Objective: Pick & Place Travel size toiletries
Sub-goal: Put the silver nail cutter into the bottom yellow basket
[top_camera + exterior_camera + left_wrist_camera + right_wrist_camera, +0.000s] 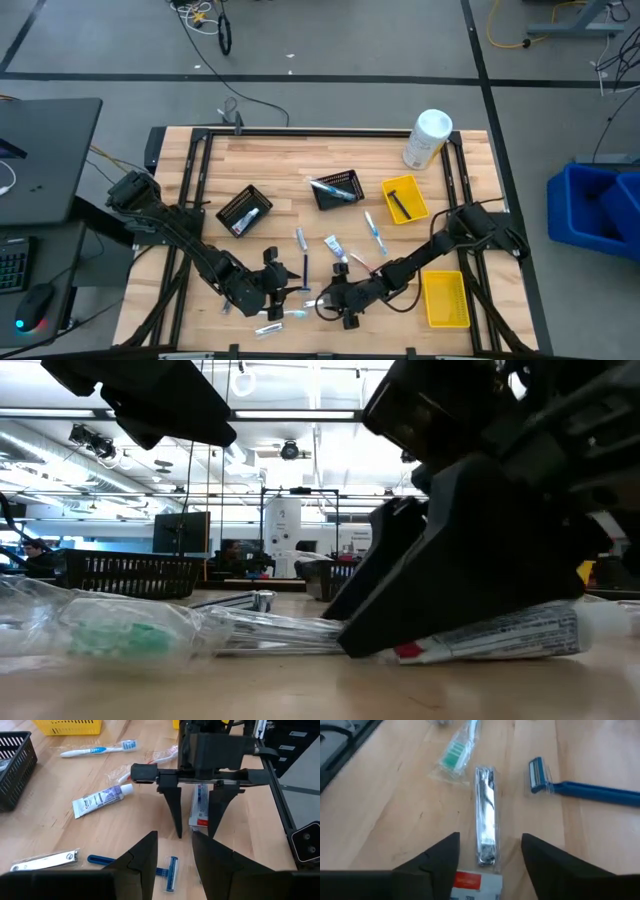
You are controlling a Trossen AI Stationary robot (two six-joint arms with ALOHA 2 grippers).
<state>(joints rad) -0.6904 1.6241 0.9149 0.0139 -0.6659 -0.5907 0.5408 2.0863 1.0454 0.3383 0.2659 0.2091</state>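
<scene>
1. Toothpaste tube (199, 805), at 6 o'clock on the desk (300, 160), lies flat between the fingers of the right claw (196, 835), which stands wide and holds nothing.
2. Risk: the tube lies close to a packeted nail clipper (485, 820). If the fingers close off-centre they could catch the packet's edge, or squeeze the soft tube so that it squirts out sideways.
3. Risk: the left claw (278, 290), parted and empty, hovers just at 9 o'clock of the right one, over a blue razor (585, 790). Any lift or swing could make the two arms collide.
4. A wrapped toothbrush (120, 632) lies nearby and could be dragged along.
5. Containers:
   - The black basket at 12 o'clock (335, 188) holds a blue toothbrush.
   - The black basket at 9 o'clock (243, 210) holds a pale item I cannot identify.
   - The yellow tray at 2 o'clock (404, 198) holds one dark item.
   - The yellow tray at 4 o'clock (445, 298) shows nothing inside.
6. A white canister (428, 138) stands at 1 o'clock.
</scene>
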